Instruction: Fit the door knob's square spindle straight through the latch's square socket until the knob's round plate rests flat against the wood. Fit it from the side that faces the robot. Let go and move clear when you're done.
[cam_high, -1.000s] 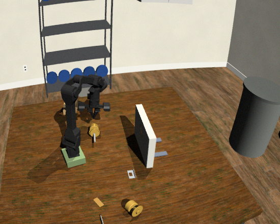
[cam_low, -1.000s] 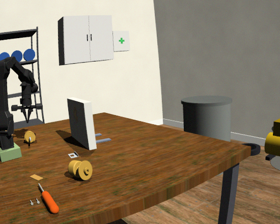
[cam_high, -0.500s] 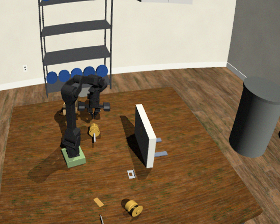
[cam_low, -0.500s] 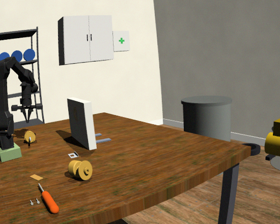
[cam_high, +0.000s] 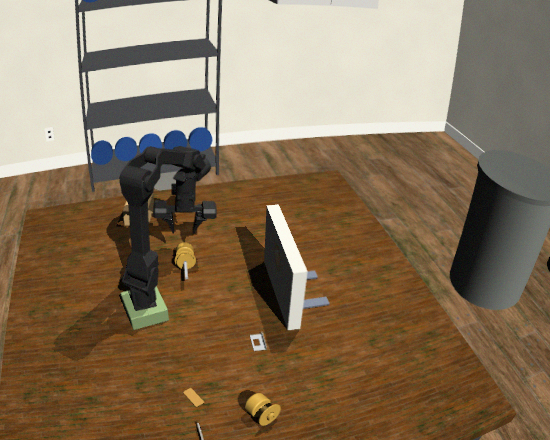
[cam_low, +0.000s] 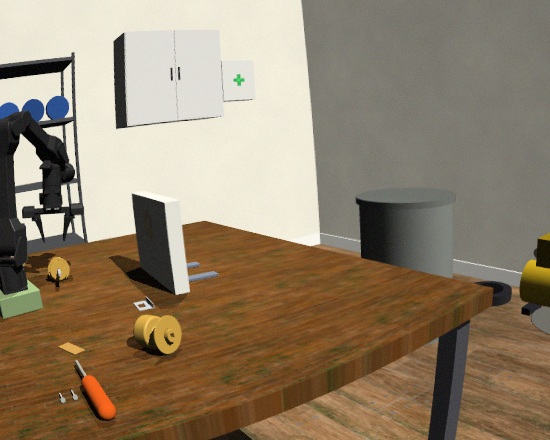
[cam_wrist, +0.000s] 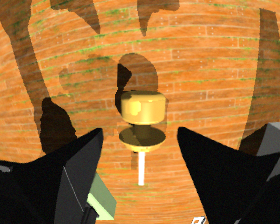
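So far we have done almost none of the job: our pincer (cam_high: 184, 218) hangs above the surface (cam_high: 350, 380) with its jaws spread apart and nothing between them, and the knob (cam_high: 184, 256) with the spindle (cam_high: 185, 271) lies on its side below, just beside the arm's green base (cam_high: 159, 318). From the wrist view we look straight down on that knob (cam_wrist: 143, 108), its round plate (cam_wrist: 143, 136) and its pale spindle (cam_wrist: 141, 168) lying between our two dark fingers but well beneath them, untouched. The white door panel (cam_high: 290, 260) stands upright further out on the surface, well apart from the knob, and in the exterior view we can just make out a dark patch on its near face (cam_low: 148, 220) that we judge to be the socket. Everything remains: we have to come down, grip the knob, lift it, turn the spindle level toward the panel's near side, and push until the plate sits flat. A second knob (cam_high: 262, 407) lies near the front edge and seems to play no part.
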